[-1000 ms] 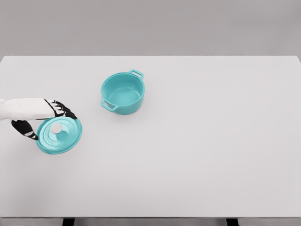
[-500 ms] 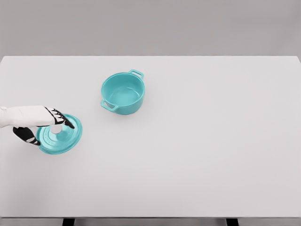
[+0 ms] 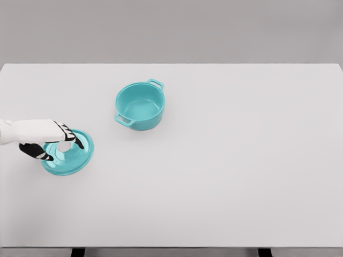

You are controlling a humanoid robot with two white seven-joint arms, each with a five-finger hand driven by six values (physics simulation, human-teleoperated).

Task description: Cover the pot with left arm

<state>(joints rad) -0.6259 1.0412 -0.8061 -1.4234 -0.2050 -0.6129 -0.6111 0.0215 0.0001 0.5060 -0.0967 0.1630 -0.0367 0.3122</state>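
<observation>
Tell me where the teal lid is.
In the head view, the teal lid lies at the table's left side, under the left hand, left-front of the open pot.

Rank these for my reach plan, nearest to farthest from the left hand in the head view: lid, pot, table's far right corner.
1. Lid: under the left hand, at the table's left edge.
2. Pot: up and to the right, uncovered.
3. Table's far right corner: top right, farthest.

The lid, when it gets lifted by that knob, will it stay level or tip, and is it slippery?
The lid looks rigid, so it shouldn't flex. Held only by the small white knob, the wide disc may tilt. Its smooth finish suggests it could slip, though the left hand closes around the knob.
</observation>
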